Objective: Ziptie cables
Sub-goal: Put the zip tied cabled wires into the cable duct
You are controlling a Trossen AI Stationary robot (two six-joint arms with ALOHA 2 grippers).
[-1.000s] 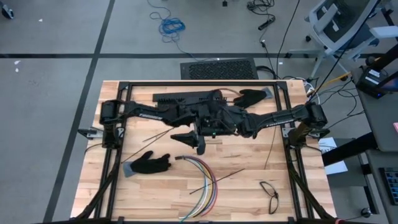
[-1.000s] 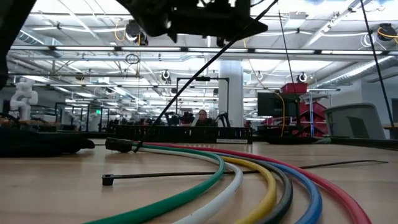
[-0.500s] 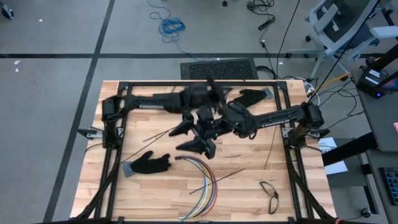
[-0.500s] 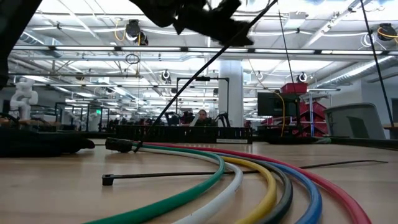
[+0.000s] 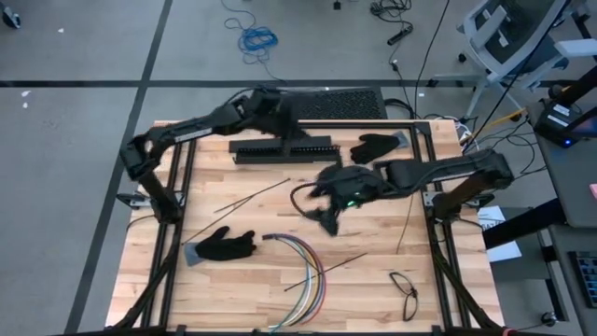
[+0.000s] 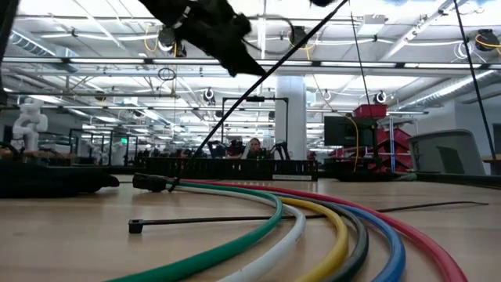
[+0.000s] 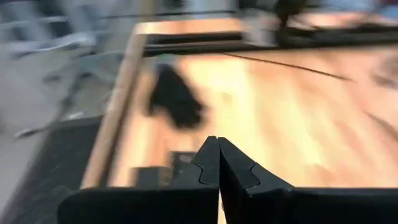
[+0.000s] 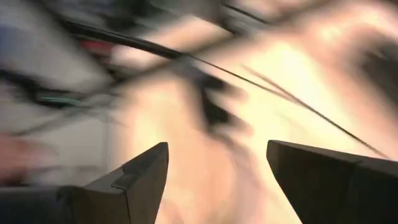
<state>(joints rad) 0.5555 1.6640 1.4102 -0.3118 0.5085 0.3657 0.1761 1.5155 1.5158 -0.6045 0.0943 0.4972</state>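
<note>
The cables [image 5: 315,273] lie in one coloured arc on the wooden table, from its middle to the near edge. In the low view the cables [image 6: 313,223] run side by side: green, white, yellow, grey, blue, red. My right gripper [image 5: 317,210] hangs open above the table's middle, just beyond the cables' far ends; nothing shows between its fingers [image 8: 134,180]. My left gripper [image 5: 291,121] is shut and empty, raised at the table's far edge beside the black slotted bar [image 5: 280,149]. Its fingers [image 7: 217,165] are closed together.
Thin black zip ties lie loose: two crossing left of the middle, one [image 5: 328,265] across the cables, one [image 5: 405,224] at the right. Black gloves lie at the left [image 5: 224,247] and far right [image 5: 377,146]. Glasses [image 5: 405,293] are near right.
My left gripper has swung away from the table's middle toward the far edge, tipping from pointing down to nearly level; it stays shut. My right gripper has drawn slightly toward the right edge and tipped down from nearly level, staying open. The cables have not moved.
</note>
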